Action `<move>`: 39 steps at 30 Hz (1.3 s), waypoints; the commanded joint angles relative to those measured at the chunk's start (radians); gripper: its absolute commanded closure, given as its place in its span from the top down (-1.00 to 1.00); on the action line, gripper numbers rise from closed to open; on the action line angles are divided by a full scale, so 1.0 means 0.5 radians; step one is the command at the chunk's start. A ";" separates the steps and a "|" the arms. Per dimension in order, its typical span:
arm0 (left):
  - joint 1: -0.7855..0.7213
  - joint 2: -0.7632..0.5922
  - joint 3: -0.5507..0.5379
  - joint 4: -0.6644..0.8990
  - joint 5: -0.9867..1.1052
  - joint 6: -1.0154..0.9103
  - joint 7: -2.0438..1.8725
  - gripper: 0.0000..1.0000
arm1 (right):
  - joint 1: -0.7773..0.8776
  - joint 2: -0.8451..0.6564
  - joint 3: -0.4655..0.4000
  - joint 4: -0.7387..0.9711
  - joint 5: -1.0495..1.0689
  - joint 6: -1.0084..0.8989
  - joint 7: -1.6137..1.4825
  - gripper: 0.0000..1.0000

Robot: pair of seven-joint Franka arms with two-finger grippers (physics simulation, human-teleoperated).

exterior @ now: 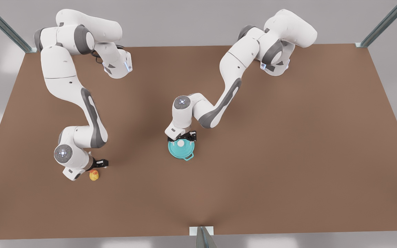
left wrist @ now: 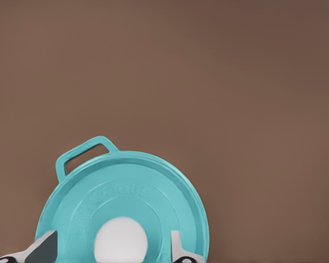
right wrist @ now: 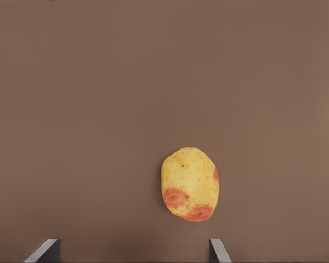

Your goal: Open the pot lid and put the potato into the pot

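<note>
The teal pot lid (exterior: pixel 181 150) with its white knob (left wrist: pixel 120 241) lies shut on the teal pot, whose loop handle (left wrist: pixel 83 154) sticks out from under it. My left gripper (exterior: pixel 182 137) hangs right over the lid, open, with a finger (left wrist: pixel 44 247) on either side of the knob and a gap to each. The yellow potato (right wrist: pixel 190 183) with orange-red blotches lies on the table near the front view's left (exterior: pixel 94 175). My right gripper (right wrist: pixel 132 252) is open just above the table beside it, the potato a little ahead of its fingertips and nearer one finger.
The brown table (exterior: pixel 288 137) stretches wide around both things. Metal frame posts stand at the far corners (exterior: pixel 381 26) and at the middle of the near edge (exterior: pixel 202 237). Both arm bases are at the far side.
</note>
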 commanded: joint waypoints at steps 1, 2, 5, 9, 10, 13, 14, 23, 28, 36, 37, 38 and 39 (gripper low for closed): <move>-0.001 0.001 -0.001 0.000 0.015 0.022 -0.388 1.00 | -0.021 -0.015 -0.001 -0.006 0.009 0.054 -0.221 1.00; -0.001 0.001 0.002 0.000 0.015 0.022 -0.388 1.00 | -0.021 -0.033 -0.001 -0.024 0.009 0.051 -0.242 1.00; -0.001 -0.002 0.002 0.003 0.015 0.022 -0.392 0.61 | -0.021 -0.033 0.002 -0.043 0.009 0.054 -0.254 1.00; -0.001 -0.002 0.002 0.006 0.015 0.001 -0.388 0.18 | -0.046 -0.018 -0.001 -0.012 -0.003 0.063 -0.260 1.00; -0.001 -0.011 0.002 0.006 0.015 -0.006 -0.388 0.11 | -0.064 -0.015 0.002 0.012 0.000 0.063 -0.300 1.00; -0.007 -0.023 0.002 0.006 0.015 -0.024 -0.385 -0.07 | -0.098 0.037 -0.001 0.046 0.000 0.063 -0.349 1.00; -0.007 -0.026 0.009 0.012 0.015 -0.085 -0.382 -0.07 | -0.095 0.044 -0.001 0.049 0.000 0.066 -0.349 1.00; 0.895 0.158 -0.135 0.022 -0.031 0.255 0.713 0.86 | -0.098 0.163 0.002 0.120 -0.006 0.170 -0.365 1.00; 0.999 -0.103 -0.203 0.022 -0.034 -0.342 1.081 1.00 | -0.098 0.261 0.002 0.209 0.000 0.173 -0.371 1.00; 1.518 -1.573 -0.212 -1.074 -0.371 -0.889 1.784 1.00 | -0.095 0.283 0.012 0.230 0.003 0.173 -0.365 0.77; 1.512 -1.566 -0.215 -1.077 -0.371 -0.886 1.781 1.00 | -0.095 0.283 0.012 0.227 0.003 0.173 -0.362 0.76; 1.509 -1.560 -0.215 -1.077 -0.371 -0.883 1.781 1.00 | -0.095 0.286 0.012 0.227 0.003 0.173 -0.359 0.76; 1.512 -1.560 -0.215 -1.077 -0.371 -0.895 1.784 1.00 | -0.095 0.298 0.012 0.230 0.003 0.176 -0.356 0.76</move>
